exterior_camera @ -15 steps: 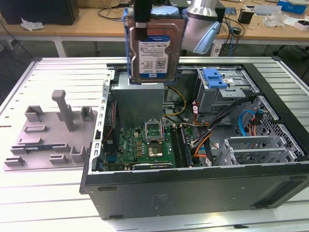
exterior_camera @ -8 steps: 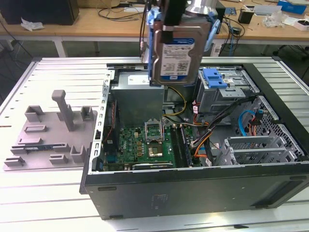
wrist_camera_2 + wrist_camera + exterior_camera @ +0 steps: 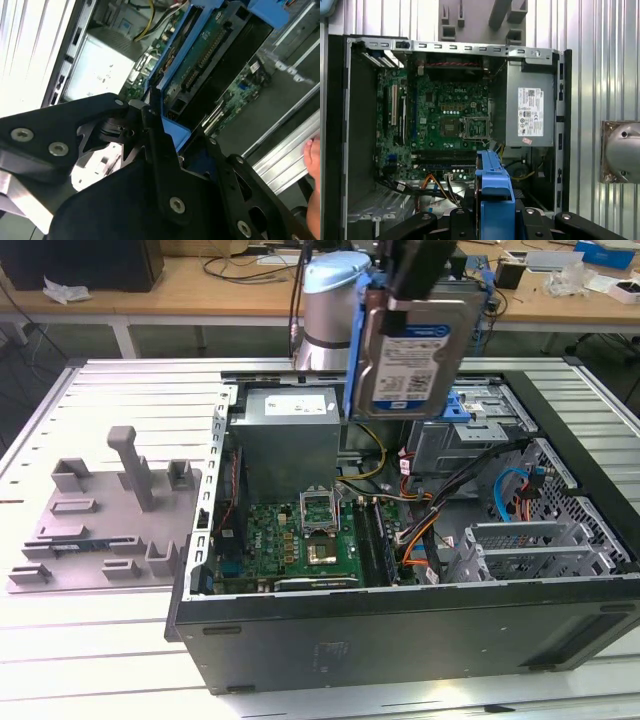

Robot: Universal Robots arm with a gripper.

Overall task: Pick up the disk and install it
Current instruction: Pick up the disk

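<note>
Above the open computer case (image 3: pixel 400 640), laid on its side so the drive cage (image 3: pixel 485 435) is reachable from overhead, the disk (image 3: pixel 410 355) hangs upright and clear; the gripper (image 3: pixel 418 285) pinches its blue caddy (image 3: pixel 494 175) by the top edge, keeping both faces free

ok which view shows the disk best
The exterior view: the disk shows its labelled face, held over the computer case. The second wrist view shows its circuit-board side and blue frame; the first wrist view, just the frame's edge.
</note>
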